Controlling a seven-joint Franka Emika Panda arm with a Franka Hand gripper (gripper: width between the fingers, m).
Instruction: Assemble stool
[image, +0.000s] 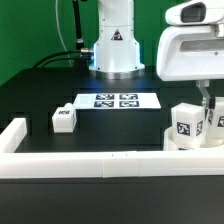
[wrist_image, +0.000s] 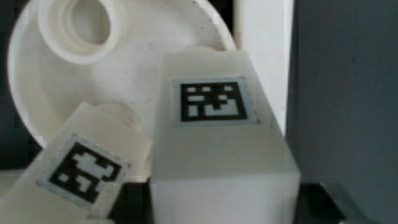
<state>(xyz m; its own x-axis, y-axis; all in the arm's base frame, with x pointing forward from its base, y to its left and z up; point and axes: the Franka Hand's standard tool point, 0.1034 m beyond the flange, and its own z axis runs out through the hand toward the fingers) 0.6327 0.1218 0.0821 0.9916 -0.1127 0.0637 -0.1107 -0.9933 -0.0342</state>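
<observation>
White seat (wrist_image: 71, 80) half hidden behind 2 legs (wrist_image: 214, 150)

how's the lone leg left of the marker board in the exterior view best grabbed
Take the lone leg by its two flat side faces, coming straight down from above. It sits free on the table, apart from the marker board, tagged face up, so both sides look open.

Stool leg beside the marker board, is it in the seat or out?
Out: the stool leg sits alone on the table, apart from the seat.
</observation>
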